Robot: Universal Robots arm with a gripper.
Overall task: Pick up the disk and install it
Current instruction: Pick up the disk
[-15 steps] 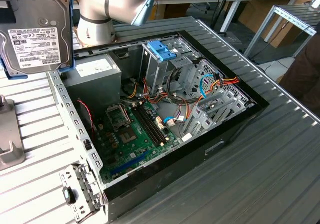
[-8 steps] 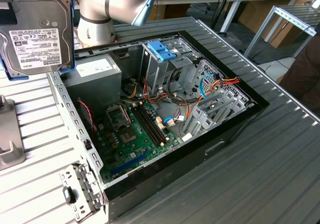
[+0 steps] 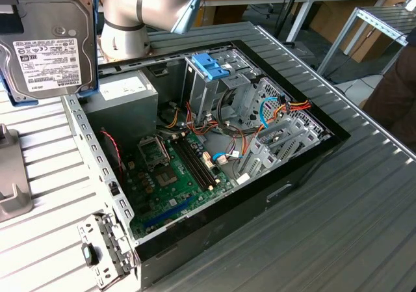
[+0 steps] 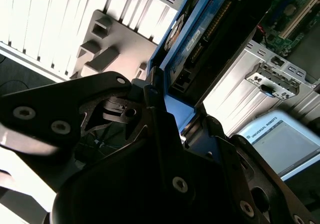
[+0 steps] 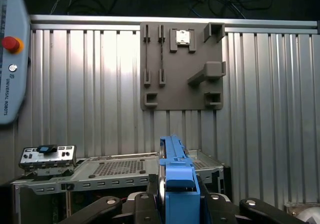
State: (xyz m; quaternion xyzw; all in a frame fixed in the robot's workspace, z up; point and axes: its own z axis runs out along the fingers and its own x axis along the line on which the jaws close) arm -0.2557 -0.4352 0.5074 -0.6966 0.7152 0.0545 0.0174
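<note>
The disk is held by the gripper; in the first wrist view the fingers are seen closed on it from both sides. The disk is carried upright, lifted off the table, outside the open case and to the exterior view's left of it. Inside the case a motherboard is exposed, and a blue-handled carrier is seated atop the cage. A grey plate lies near the case.
</note>
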